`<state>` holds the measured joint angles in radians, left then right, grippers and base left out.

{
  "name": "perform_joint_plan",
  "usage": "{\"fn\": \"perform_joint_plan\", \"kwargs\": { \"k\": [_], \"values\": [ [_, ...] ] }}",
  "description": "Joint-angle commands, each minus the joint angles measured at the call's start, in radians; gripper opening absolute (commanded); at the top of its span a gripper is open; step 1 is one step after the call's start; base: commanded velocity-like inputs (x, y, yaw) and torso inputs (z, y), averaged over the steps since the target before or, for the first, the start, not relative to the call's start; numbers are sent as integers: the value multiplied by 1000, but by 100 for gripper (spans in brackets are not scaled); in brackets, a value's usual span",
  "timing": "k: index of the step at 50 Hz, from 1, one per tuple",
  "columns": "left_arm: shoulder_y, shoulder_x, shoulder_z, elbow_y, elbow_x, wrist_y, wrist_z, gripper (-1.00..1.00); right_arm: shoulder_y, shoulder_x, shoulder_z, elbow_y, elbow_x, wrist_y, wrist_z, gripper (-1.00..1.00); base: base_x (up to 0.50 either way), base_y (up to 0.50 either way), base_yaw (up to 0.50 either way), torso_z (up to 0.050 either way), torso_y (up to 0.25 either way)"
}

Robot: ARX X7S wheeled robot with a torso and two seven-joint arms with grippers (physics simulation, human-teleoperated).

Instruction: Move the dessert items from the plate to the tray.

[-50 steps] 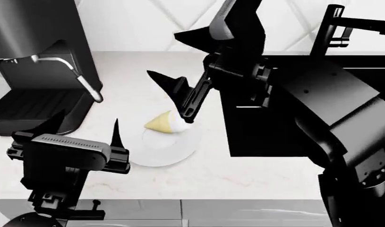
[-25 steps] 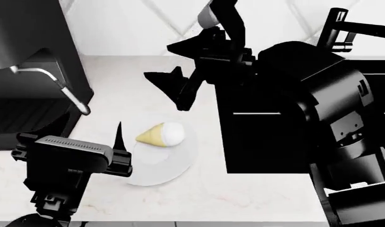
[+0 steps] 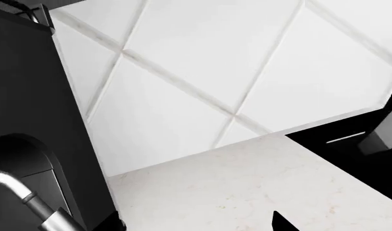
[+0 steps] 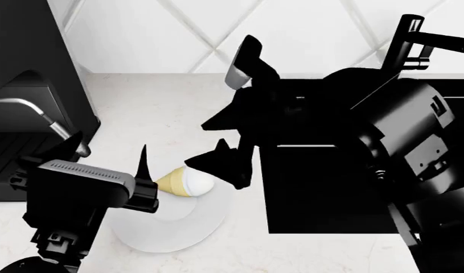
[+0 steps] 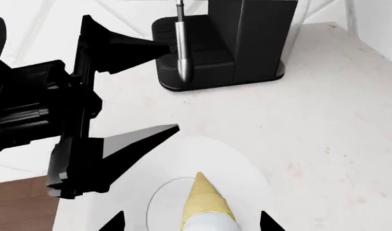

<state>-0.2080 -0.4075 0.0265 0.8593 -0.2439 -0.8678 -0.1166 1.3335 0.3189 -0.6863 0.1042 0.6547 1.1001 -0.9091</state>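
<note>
The right hand hangs with fingers apart, empty, just above an ice-cream cone lying on the white plate. The left hand, fingers apart, sits beside the cone.

Bright, even light; sharp renders; black parts lose all detail.

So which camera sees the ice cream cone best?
The right wrist view: the ice cream cone lies in plain sight on the plate. The head view shows it too, partly behind the right gripper. The left wrist view misses it.
</note>
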Motion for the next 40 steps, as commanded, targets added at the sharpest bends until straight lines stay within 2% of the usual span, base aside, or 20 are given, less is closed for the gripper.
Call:
{"fn": "perform_joint_plan", "kwargs": {
  "k": [1, 40],
  "values": [
    [-22, -7, -51, 59, -40, -64, 3, 100, 12, 27, -78, -21, -1, 41, -45, 100, 0, 0, 0, 0, 0],
    [12, -19, -70, 24, -49, -18, 0, 100, 30, -36, -237, 147, -149, -157, -77, 100, 0, 0, 0, 0, 0]
  ]
}}
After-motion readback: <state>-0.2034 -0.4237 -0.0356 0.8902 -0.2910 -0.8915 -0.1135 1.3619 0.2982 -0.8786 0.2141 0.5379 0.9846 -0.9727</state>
